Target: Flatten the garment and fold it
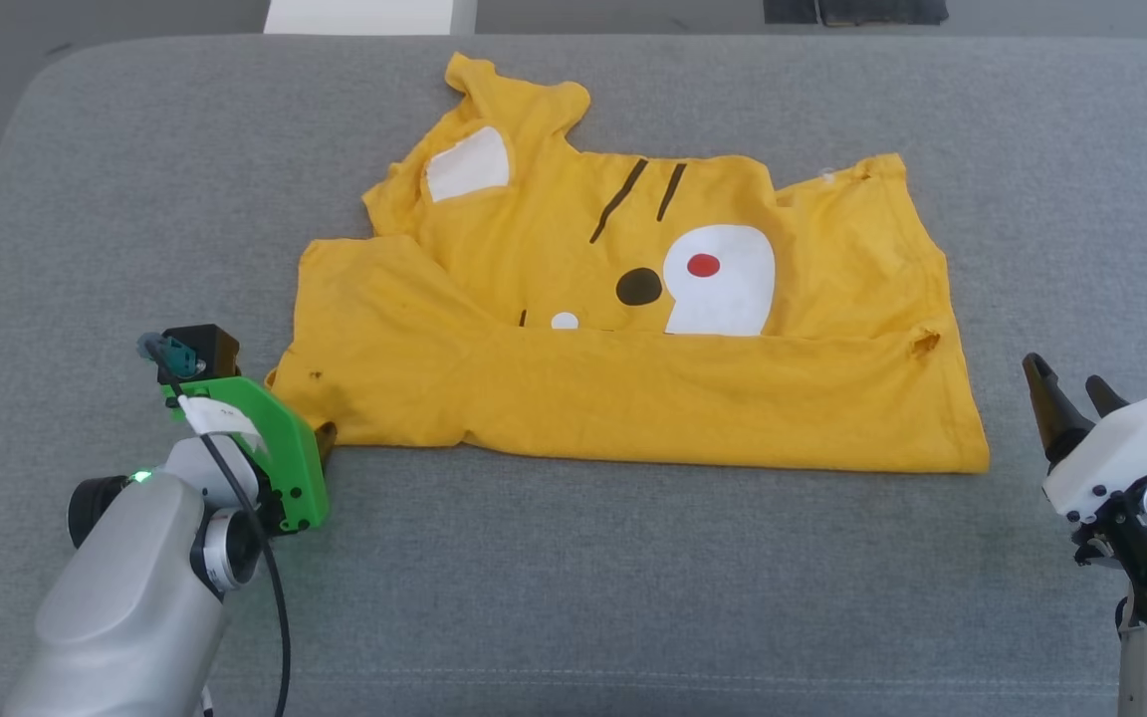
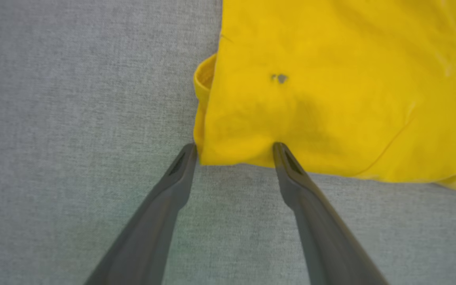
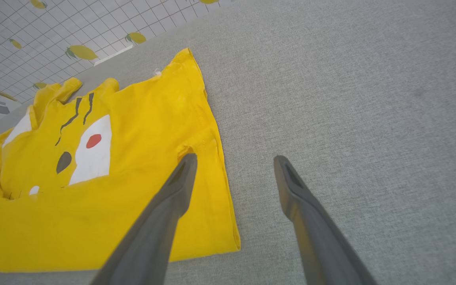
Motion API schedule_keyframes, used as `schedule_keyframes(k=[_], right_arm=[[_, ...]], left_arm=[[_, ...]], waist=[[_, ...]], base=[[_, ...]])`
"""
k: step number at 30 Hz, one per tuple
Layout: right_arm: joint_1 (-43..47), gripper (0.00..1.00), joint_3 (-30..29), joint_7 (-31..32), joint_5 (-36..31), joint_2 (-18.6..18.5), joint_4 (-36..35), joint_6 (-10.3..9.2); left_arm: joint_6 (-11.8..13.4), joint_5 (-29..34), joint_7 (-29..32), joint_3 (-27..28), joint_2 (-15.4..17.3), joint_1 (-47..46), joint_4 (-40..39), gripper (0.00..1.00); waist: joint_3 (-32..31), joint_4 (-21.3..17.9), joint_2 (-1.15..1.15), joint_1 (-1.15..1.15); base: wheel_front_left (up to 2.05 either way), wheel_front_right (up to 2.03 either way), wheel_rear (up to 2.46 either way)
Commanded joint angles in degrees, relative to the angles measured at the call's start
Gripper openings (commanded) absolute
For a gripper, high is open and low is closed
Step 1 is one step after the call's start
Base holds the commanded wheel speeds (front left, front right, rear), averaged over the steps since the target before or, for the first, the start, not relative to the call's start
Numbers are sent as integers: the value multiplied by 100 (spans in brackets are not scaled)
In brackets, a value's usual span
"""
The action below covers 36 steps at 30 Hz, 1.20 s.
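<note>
Judging by the lie of the garment (image 1: 633, 398), roughly a first fold made and more to come. Spread mostly flat across the middle of the grey fabric worktop (image 1: 573, 597), print side up, with the near edge doubled up and back in a broad band that covers the lower part of the tiger face (image 1: 718, 279). Not yet tidy: far-left sleeve (image 1: 509, 100) rumpled and poking out, left side stepped and uneven, a small hole (image 1: 925, 344) showing at the right end of the fold line. Left to do, at a guess: smoothing that sleeve, bringing in the sides, and at least one more fold to reach a compact packet.

Left jaws spread wide, clamped on nothing, tips down at the near-left corner of the cloth. Seen along the left fingers (image 2: 180, 170), one tip touching the outer edge of the corner and the other against the near hem, with the corner lying between the two open tips.

Right jaws likewise wide apart and empty, near the cloth's right edge but apart from it, over bare worktop in the head view. From the wrist, one right finger (image 3: 174, 198) crossing in front of the near-right corner, the other over grey fabric alone. No contact to be made out there.
</note>
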Motion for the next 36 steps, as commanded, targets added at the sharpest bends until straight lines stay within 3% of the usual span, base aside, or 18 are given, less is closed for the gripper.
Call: schedule_keyframes(k=[1,8,9,10,11,17,24,36], right_arm=[[-37,100,27,-3,42,-1,-46,-8],[-61,100,99,-31,67,-1,-91,-8],[-51,100,107,-28,52,-1,-87,-8],[-32,100,127,-12,11,-1,-84,-8],[-15,100,145,3,-31,-1,-87,-8],[139,100,290,370,-729,-1,-263,-8],[59,100,610,1361,-1385,-1,-423,-8],[-136,100,873,2089,-2124,0,15,-8]], left_arm=[[45,48,57,-17,71,53,-23,100],[82,-26,391,-82,95,60,116,100],[73,-50,411,-83,92,89,136,68],[43,-77,400,-80,91,127,136,20],[27,-122,375,-55,79,167,131,0],[2,-411,-8,242,47,473,-131,0],[166,-501,-636,568,77,829,-955,0],[352,-530,-610,598,158,1110,-1808,0]], waist=[[120,-106,0,0],[319,-241,0,0],[327,-251,0,0],[328,-257,0,0],[325,-259,0,0],[262,-189,0,0],[277,-1,0,0],[540,211,0,0]], base=[[0,0,0],[0,0,0],[0,0,0],[0,0,0],[0,0,0],[0,0,0],[0,0,0],[0,0,0]])
